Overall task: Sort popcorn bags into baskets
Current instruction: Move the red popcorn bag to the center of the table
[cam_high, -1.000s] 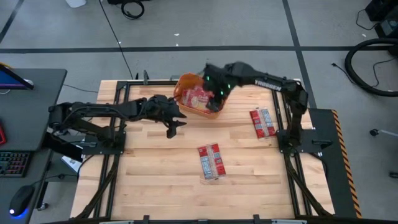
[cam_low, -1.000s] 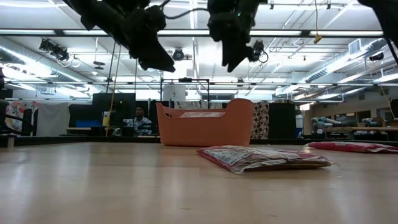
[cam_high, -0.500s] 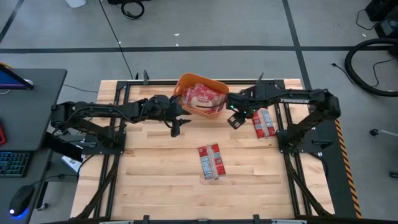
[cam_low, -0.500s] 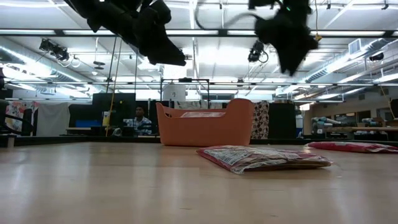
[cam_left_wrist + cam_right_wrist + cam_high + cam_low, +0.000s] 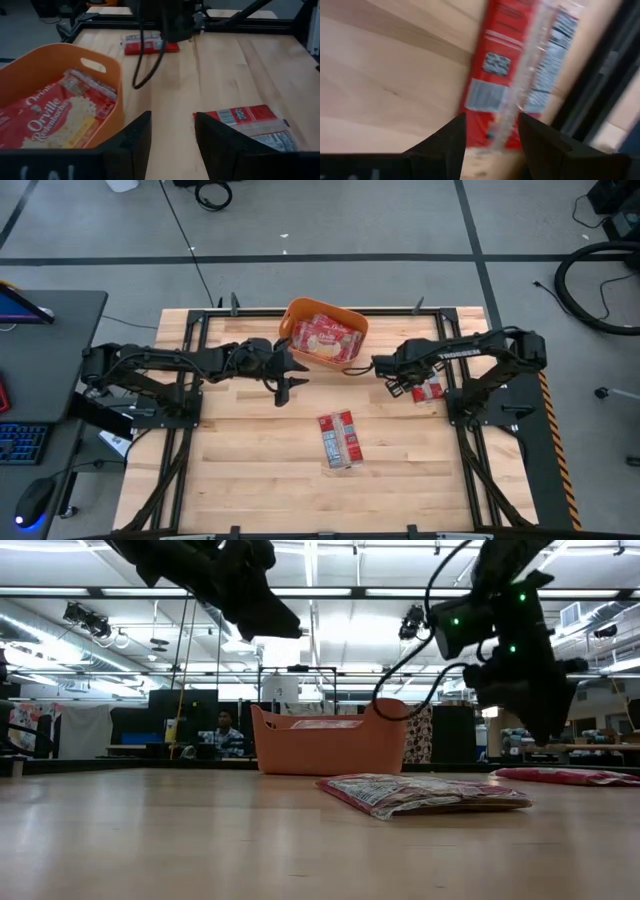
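Observation:
The orange tub (image 5: 322, 335) stands at the table's far middle with popcorn bags (image 5: 55, 117) lying flat in it. One red bag (image 5: 338, 438) lies flat on the table's middle, also in the low view (image 5: 425, 792). Another bag (image 5: 520, 75) lies flat near the right edge (image 5: 431, 388). My right gripper (image 5: 398, 387) hangs open just above that bag's left end (image 5: 492, 137) and touches nothing. My left gripper (image 5: 283, 385) is open and empty, above the table on the near left of the tub (image 5: 172, 135).
The dark arm frames (image 5: 470, 410) run along both sides of the table; the right bag lies close to the right one. Bare wood lies between the tub and the middle bag. In the low view, a person (image 5: 226, 730) shows in the room behind the tub.
My right gripper has left the space over the tub, gone toward the table's right and near edges and come down over the bag near the right edge.

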